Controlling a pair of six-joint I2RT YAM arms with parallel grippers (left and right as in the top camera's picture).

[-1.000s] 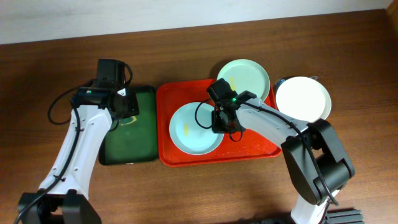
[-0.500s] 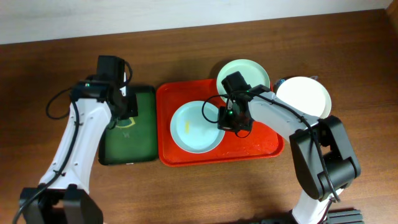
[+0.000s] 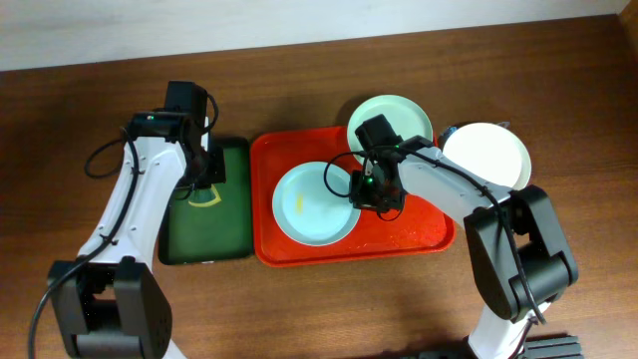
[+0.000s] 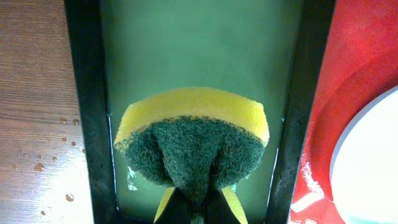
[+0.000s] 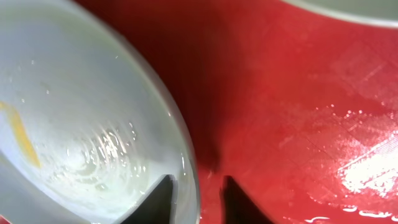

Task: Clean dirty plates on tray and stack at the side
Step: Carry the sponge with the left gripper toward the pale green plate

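Over tray [image 3: 404, 235], right hand [image 5: 196, 190] straddles plate [image 3: 311, 211] rim — left hand [image 4: 194, 210] pinches sponge [image 4: 193, 134].

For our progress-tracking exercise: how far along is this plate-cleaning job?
Done: nothing visibly; no stack exists. In hand: the left gripper holds the sponge over the dark green tray, while the right gripper straddles the rim of the mint plate on the red tray, its yellow smear unwiped. Left: scrubbing it, the second mint plate and white plate, then stacking.
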